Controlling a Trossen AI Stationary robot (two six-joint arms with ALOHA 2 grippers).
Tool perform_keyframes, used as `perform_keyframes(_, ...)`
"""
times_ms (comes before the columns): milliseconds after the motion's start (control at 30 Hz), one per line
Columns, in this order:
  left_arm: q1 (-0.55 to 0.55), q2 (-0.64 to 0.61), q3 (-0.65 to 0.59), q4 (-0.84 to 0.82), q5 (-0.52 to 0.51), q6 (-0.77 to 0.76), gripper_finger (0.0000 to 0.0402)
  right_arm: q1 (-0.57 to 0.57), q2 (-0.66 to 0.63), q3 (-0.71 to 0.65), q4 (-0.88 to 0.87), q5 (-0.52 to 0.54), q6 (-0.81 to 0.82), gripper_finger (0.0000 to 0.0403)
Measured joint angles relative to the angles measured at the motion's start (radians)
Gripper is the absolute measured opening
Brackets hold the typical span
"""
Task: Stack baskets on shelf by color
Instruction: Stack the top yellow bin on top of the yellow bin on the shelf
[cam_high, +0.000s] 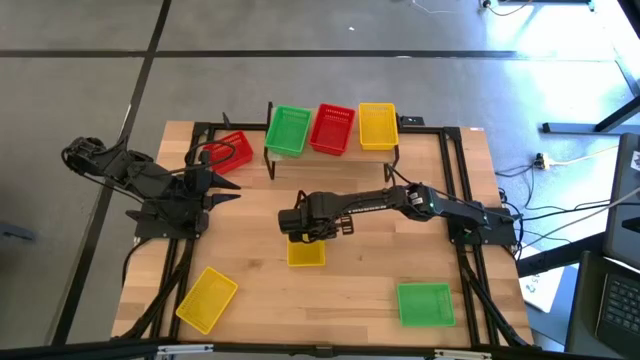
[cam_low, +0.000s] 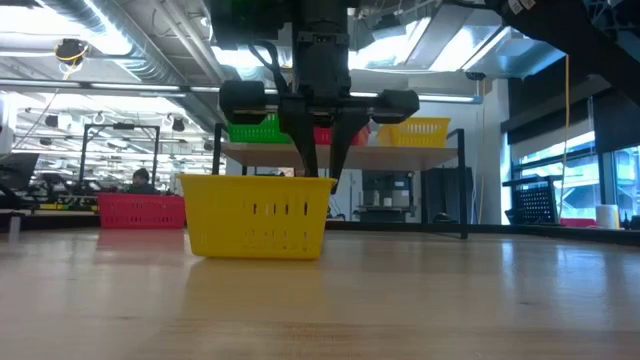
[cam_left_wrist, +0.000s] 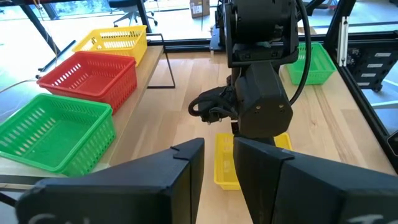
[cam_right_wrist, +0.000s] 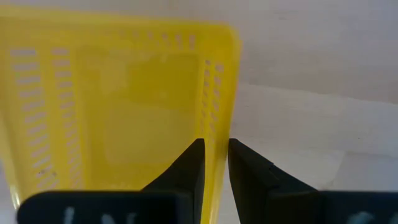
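Reaching down over the middle of the desk (cam_high: 360, 275), the right claw (cam_right_wrist: 215, 163) held its two open fingers astride one side wall of a yellow basket (cam_high: 306, 252), one inside the rim and one outside. That basket sat flat on the wood. The left claw (cam_left_wrist: 217, 163) hung above the desk's left part, its fingers a narrow gap apart and holding nothing, aimed toward the right arm. On the shelf (cam_high: 335, 152) at the far edge stood a green basket (cam_high: 289, 130), a red basket (cam_high: 333, 128) and a yellow one (cam_high: 377, 125), side by side. Another red basket (cam_high: 229, 153) lay just left of the shelf. Near the front edge lay a second loose yellow basket (cam_high: 207, 298) at the left and a green one (cam_high: 425, 304) at the right.
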Motion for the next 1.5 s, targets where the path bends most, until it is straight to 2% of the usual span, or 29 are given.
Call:
perform_keyframes(200,0.0,0.0,0.0,0.0,0.011,0.02,0.0078,-0.004,0.0,0.0,0.001,0.05,-0.038,0.0067)
perform_keyframes(367,0.0,0.0,0.0,-0.001,0.119,0.095,0.0078,-0.006,0.0,0.0,0.012,0.05,-0.047,0.0067)
perform_keyframes(467,0.0,0.0,0.0,-0.001,0.147,0.103,0.0078,-0.006,0.0,0.0,0.014,0.05,-0.047,0.0067)
perform_keyframes(800,0.0,0.0,0.0,-0.002,0.15,0.104,0.0078,-0.006,0.0,0.0,0.017,0.049,-0.031,0.0067)
perform_keyframes(1067,0.0,0.0,0.0,-0.074,0.15,0.092,0.0078,-0.006,0.0,0.0,0.017,0.049,-0.019,0.0067)
perform_keyframes(1500,0.0,0.0,0.0,-0.075,0.15,0.086,0.0078,-0.006,0.047,0.0,0.073,0.057,-0.049,0.0066)
